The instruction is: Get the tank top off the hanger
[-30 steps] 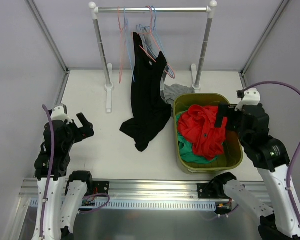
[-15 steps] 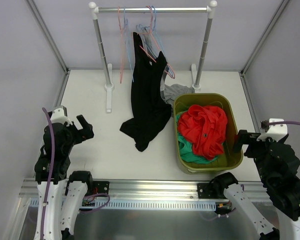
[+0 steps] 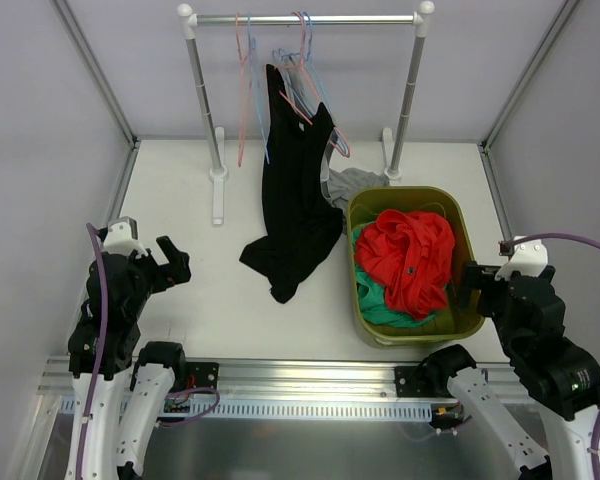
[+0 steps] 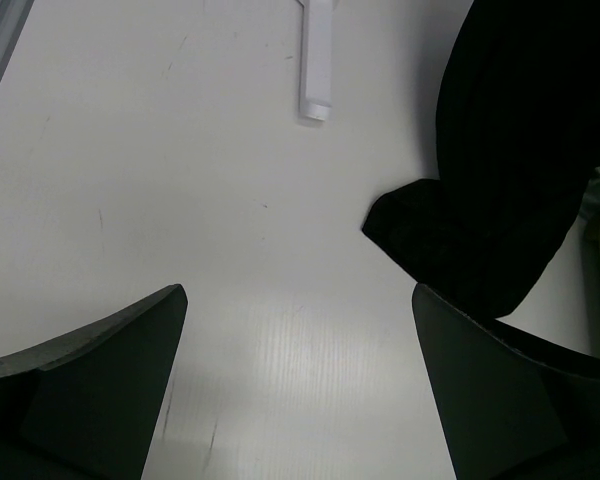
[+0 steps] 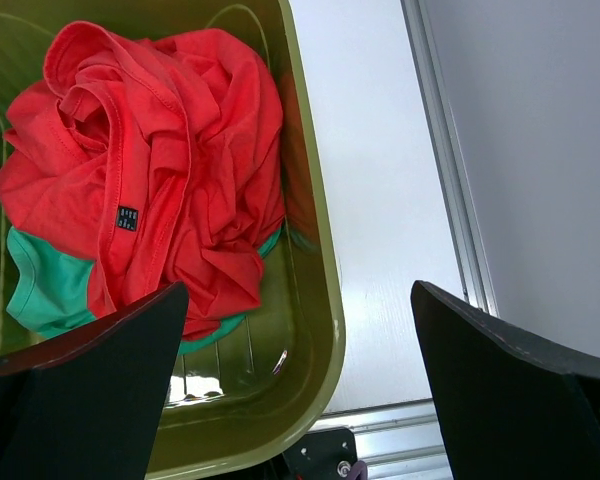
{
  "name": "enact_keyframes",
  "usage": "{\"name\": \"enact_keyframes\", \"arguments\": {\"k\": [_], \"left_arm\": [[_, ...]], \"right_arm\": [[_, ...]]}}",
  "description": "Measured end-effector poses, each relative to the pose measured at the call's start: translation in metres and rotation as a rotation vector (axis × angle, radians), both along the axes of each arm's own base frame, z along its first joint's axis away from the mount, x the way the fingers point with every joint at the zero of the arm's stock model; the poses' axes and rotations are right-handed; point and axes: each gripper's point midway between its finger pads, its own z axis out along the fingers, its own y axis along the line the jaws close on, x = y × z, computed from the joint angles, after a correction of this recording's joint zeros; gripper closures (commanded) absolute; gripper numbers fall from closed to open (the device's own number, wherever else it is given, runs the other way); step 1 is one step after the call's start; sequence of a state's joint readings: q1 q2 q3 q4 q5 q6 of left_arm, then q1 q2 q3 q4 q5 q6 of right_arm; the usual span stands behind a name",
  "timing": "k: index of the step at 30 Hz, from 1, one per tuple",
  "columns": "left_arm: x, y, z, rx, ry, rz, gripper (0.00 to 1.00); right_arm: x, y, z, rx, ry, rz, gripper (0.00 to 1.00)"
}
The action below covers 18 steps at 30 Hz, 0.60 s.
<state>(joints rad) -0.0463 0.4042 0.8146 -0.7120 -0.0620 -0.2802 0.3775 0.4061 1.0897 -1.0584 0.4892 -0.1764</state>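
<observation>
A black tank top (image 3: 295, 190) hangs from a red hanger (image 3: 315, 110) on the rail (image 3: 305, 18), and its lower end lies bunched on the table. That hem also shows in the left wrist view (image 4: 500, 200). My left gripper (image 3: 170, 265) is open and empty at the table's left, well short of the garment. My right gripper (image 3: 467, 285) is open and empty above the near right corner of the olive bin (image 3: 464, 232).
The olive bin (image 5: 315, 270) holds red (image 5: 160, 150) and green (image 5: 40, 290) garments. A grey cloth (image 3: 358, 182) lies behind the bin. Several empty hangers (image 3: 248, 70) hang on the rail. The rack's uprights (image 3: 205, 100) and foot (image 4: 318, 60) stand at the back.
My right arm has pulled back from over the bin to the near right, then edged slightly left towards the bin's corner. My left gripper has shifted slightly.
</observation>
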Motion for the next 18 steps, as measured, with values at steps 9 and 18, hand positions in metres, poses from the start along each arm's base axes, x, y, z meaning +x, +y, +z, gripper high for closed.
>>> {"name": "enact_keyframes", "arguments": {"k": [9,18], "left_arm": [[-0.0006,-0.0015,-0.0012,0.000,0.000,-0.008,0.02],[-0.0006,-0.0013,-0.0015,0.000,0.000,-0.007,0.01]], "right_arm": [[0.0037,0.0023,-0.0059,0.005,0.009,-0.001,0.01],[0.0057,0.0038,-0.0036,0.012,-0.003,0.003,0.01]]}}
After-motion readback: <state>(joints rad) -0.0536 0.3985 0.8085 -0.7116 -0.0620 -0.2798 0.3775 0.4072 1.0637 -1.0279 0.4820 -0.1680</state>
